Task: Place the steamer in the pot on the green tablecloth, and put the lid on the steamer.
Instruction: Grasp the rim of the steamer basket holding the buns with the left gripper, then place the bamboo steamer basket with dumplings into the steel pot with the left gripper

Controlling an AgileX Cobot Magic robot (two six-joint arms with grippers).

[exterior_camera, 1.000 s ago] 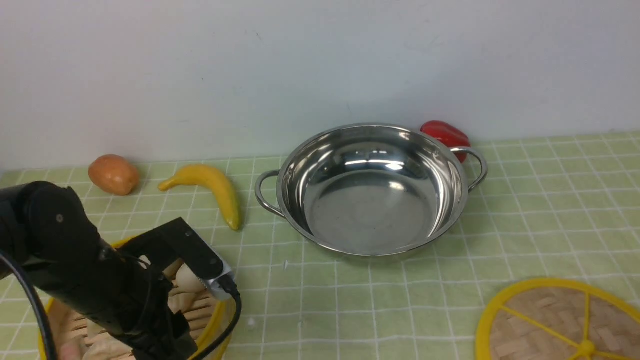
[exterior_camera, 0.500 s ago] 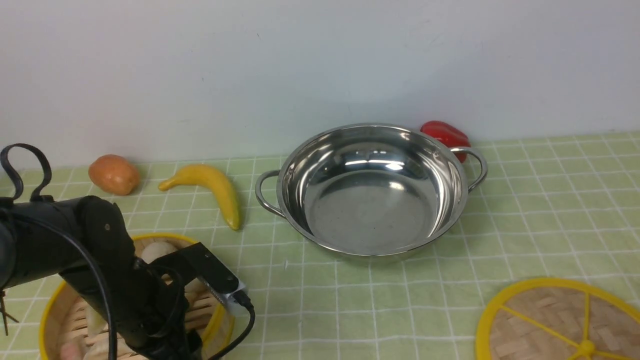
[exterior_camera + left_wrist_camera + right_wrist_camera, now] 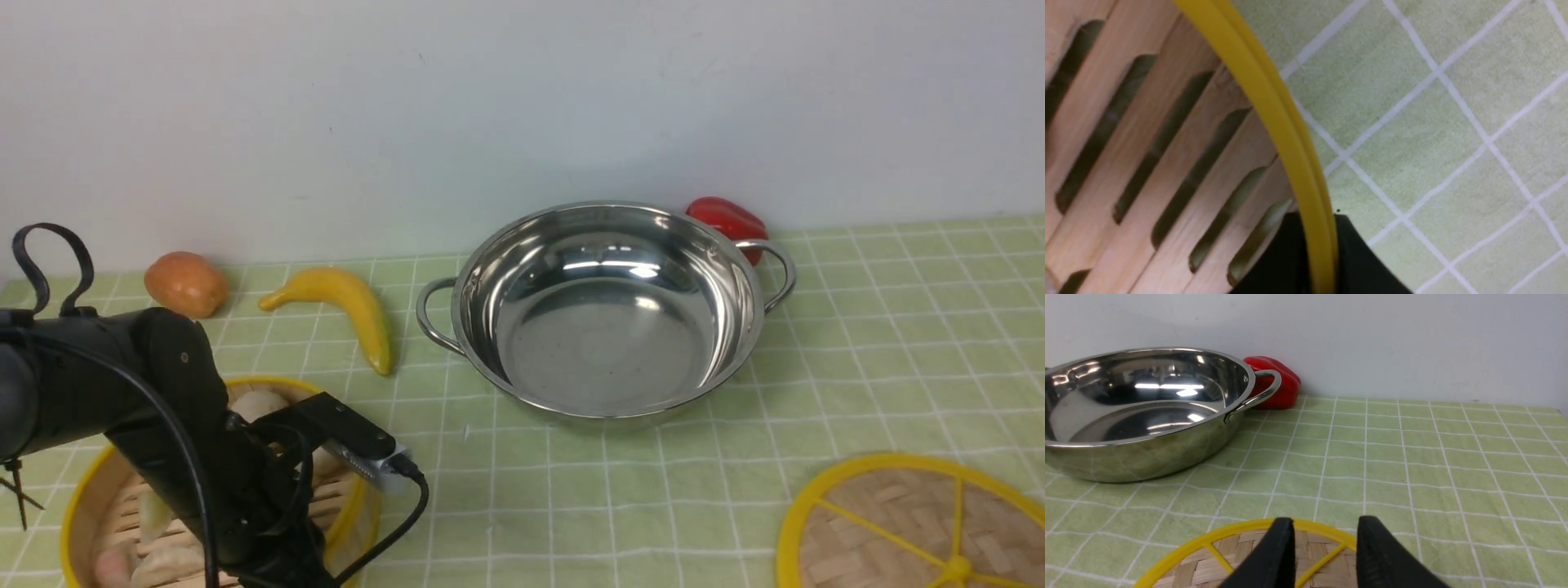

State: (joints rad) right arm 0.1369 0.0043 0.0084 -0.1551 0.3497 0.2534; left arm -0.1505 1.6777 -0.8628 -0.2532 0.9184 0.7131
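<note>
Yellow-rimmed, slatted bamboo steamer (image 3: 1276,118) sits clamped in left hand (image 3: 1316,253); right hand (image 3: 1325,522) gapes.

No legible txt, labels, brands, nos. or signs in any view; nothing printed on pot (image 3: 608,327), steamer (image 3: 1274,110), lid (image 3: 898,523), tablecloth (image 3: 898,327).

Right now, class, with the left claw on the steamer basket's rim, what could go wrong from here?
The left claw pinches the round bamboo steamer at one spot of its yellow rim; lifted, the loaded basket may tilt and spill its pale buns. The shiny steel two-handled pot looks barely wider, so the steamer might catch its edge. The yellow banana lies near the path and could be nudged.
</note>
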